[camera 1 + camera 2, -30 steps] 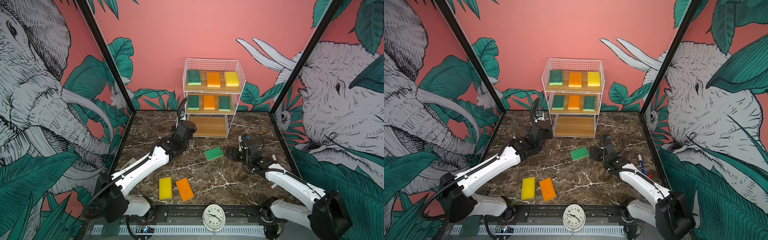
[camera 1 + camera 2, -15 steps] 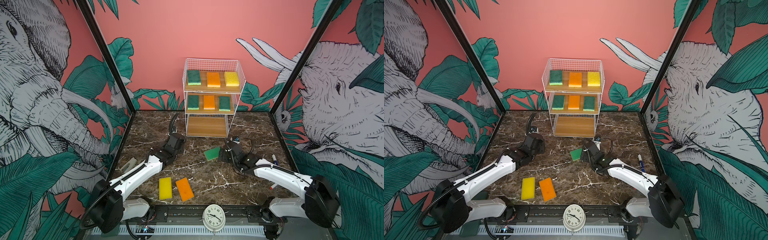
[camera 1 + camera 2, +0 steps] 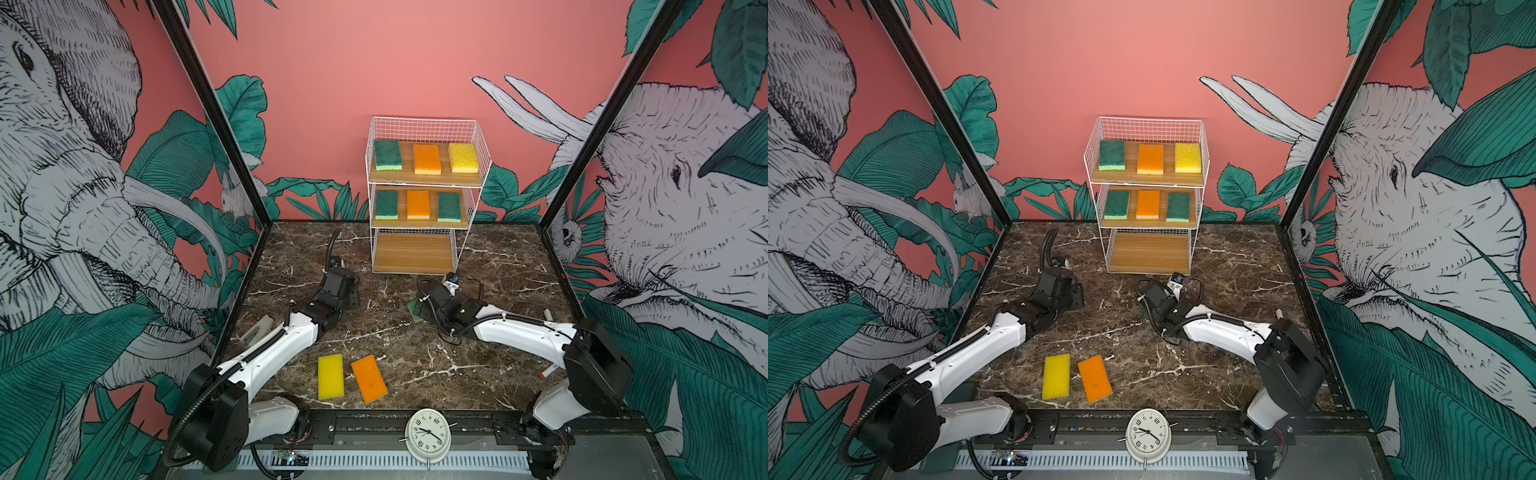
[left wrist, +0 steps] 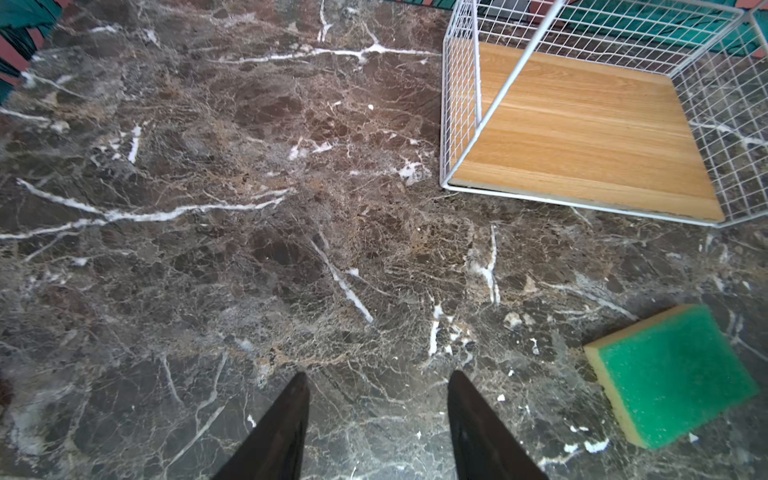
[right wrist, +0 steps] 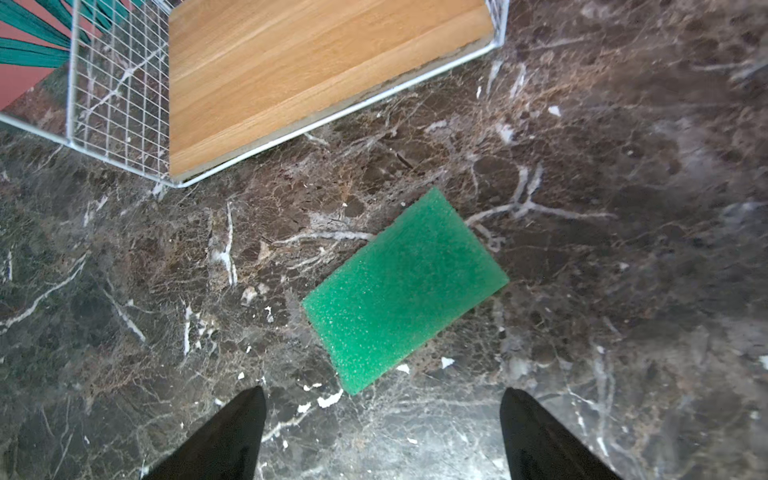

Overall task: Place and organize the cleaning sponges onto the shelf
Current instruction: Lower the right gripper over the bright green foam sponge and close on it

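1. Hovering low over the dark brown marble-patterned tabletop, the right gripper is seen with its black fingers spread wide and nothing between them.
2. A green rectangular foam sponge is found flat on the marble just ahead of those fingers, its near corner level with the tips and clear of both.
3. The left gripper is held partly spread over bare marble, empty; the same green sponge lies well off to its side.
4. The white wire-grid shelf with light wooden boards is set at the back wall, its bottom board bare.
5. Three sponges are lined up on the top board and three on the middle board.
6. A yellow foam sponge and an orange foam sponge are left side by side near the front edge.
7. Black numerals are made out round the dial of the white round alarm clock, too small to read surely.
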Controlling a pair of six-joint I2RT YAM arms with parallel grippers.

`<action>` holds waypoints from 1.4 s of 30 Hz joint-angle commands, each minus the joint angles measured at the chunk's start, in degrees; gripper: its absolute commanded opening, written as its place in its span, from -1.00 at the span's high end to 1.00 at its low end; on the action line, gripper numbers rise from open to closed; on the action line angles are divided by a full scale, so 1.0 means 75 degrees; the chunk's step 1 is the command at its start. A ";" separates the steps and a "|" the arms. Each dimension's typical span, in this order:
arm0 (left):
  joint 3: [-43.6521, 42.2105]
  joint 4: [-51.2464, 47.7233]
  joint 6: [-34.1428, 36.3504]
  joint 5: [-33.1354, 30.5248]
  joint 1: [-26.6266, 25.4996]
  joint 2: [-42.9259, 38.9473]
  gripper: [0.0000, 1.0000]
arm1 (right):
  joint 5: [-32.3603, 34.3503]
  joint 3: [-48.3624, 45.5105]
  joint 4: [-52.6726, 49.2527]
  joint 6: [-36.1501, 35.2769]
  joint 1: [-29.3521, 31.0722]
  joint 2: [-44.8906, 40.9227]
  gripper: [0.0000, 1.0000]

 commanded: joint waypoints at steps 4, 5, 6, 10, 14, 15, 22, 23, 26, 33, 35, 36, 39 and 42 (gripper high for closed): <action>-0.0348 0.0134 -0.0095 0.0454 0.0247 -0.0409 -0.13 | -0.0429 0.0578 -0.0089 0.0900 0.0088 0.0836 -0.82; -0.0397 0.0153 -0.0093 0.0492 0.0302 -0.0459 -0.13 | -0.0369 0.0671 -0.0154 0.0924 0.0112 0.0905 -0.82; -0.0451 0.0192 -0.0112 0.0544 0.0350 -0.0489 -0.13 | -0.0329 0.0746 -0.0183 0.0999 0.0119 0.0967 -0.82; -0.0579 0.0345 -0.0160 0.0816 0.0545 -0.0504 -0.14 | -0.0278 0.0945 -0.0173 0.1184 0.0117 0.1246 -0.85; -0.0588 0.0418 -0.0217 0.1022 0.0664 -0.0400 -0.15 | -0.0321 0.1256 -0.0344 0.1274 0.0119 0.1586 -0.87; -0.0588 0.0438 -0.0229 0.1045 0.0683 -0.0373 -0.15 | -0.0350 0.1301 -0.0351 0.1302 0.0119 0.1637 -0.88; -0.0612 0.0549 -0.0506 0.0677 0.0768 -0.0372 -0.16 | -0.0280 0.1584 -0.0491 0.1030 0.0118 0.1909 -0.87; -0.0643 0.0607 -0.0577 0.0633 0.0798 -0.0376 -0.16 | -0.0308 0.1618 -0.0538 0.1060 0.0115 0.1968 -0.88; -0.0684 0.0806 -0.0685 0.0672 0.0882 -0.0354 -0.16 | -0.0388 0.1636 -0.0498 0.1153 0.0101 0.2072 -0.88; -0.0970 0.1058 -0.1297 0.0519 0.1249 -0.0633 -0.16 | -0.0487 0.2045 -0.1096 0.1258 -0.0112 0.2325 -0.88; -0.1129 0.1248 -0.1428 0.0526 0.1335 -0.0824 -0.15 | -0.0465 0.2045 -0.1091 0.1295 -0.0151 0.2315 -0.88; -0.1181 0.1304 -0.1441 0.0501 0.1355 -0.0905 -0.15 | -0.0407 0.2046 -0.1086 0.1284 -0.0152 0.2306 -0.88; -0.1196 0.1278 -0.1426 0.0407 0.1390 -0.0965 -0.15 | -0.0304 0.2069 -0.1106 0.1302 -0.0153 0.2313 -0.89; -0.1130 0.1237 -0.1429 0.0475 0.1412 -0.0816 -0.15 | -0.0341 0.2163 -0.1197 0.1387 -0.0163 0.2360 -0.89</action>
